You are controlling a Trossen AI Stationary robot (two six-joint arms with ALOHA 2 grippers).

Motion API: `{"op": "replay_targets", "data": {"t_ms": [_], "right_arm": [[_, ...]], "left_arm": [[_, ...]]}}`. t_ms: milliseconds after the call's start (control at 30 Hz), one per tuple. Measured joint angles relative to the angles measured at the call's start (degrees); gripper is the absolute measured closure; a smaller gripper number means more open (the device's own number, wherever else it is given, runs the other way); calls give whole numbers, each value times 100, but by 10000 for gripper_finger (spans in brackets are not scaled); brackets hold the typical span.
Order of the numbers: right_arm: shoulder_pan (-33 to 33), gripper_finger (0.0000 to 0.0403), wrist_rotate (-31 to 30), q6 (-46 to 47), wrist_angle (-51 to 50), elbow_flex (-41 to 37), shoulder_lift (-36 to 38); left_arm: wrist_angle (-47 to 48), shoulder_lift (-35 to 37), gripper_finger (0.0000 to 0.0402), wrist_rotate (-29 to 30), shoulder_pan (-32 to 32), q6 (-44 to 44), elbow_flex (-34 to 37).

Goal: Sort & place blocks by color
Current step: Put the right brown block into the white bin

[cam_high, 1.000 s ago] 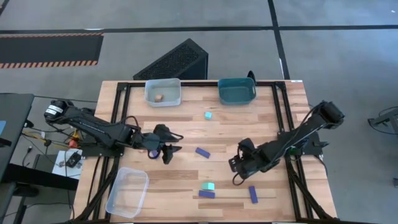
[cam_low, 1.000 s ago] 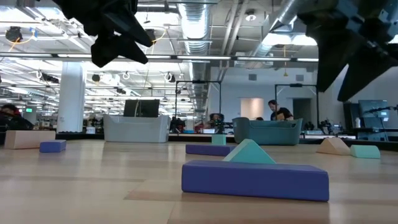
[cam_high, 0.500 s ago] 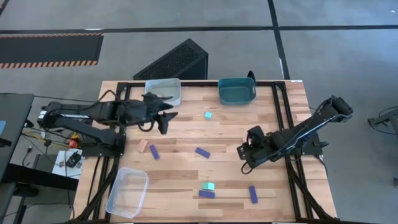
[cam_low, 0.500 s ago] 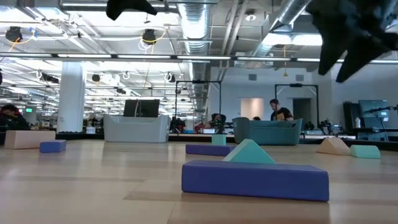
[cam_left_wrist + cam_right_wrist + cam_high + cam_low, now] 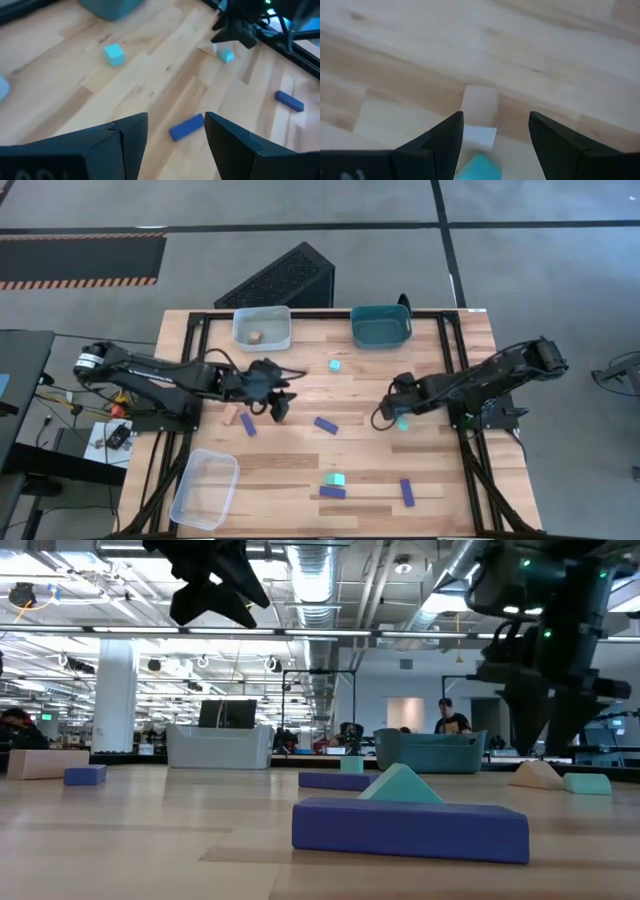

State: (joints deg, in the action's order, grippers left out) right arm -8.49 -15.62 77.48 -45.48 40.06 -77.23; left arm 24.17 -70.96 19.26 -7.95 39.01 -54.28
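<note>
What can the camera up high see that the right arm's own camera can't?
Only the high view shows the whole table: the pale grey bin with a tan block inside, the teal bin, the clear bin, the dark blue bars, and the left pincer. Only the right wrist view shows, close up, the right pincer standing open with nothing in it. Both show the teal cube by that pincer.

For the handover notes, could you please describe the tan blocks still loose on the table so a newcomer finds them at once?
Start at the clear bin at the table's near left corner. Farther in, beside the left end effector, one tan block lies next to a blue bar. The other lies under the right end effector, beside a teal block.
</note>
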Motion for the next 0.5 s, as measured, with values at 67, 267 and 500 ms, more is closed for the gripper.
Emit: {"op": "replay_targets", "data": {"t_ms": [67, 267, 500], "right_arm": [[70, 154, 167, -274, 343, -79, 0], [277, 154, 259, -259, 925, -332, -289], [159, 164, 435, -117, 1019, -336, -715]], "left_arm": [[-14, -102, 219, 10, -105, 25, -3], [-86, -234, 219, 147, -306, -19, -1], [-188, -222, 219, 235, -307, -108, -2]]}}
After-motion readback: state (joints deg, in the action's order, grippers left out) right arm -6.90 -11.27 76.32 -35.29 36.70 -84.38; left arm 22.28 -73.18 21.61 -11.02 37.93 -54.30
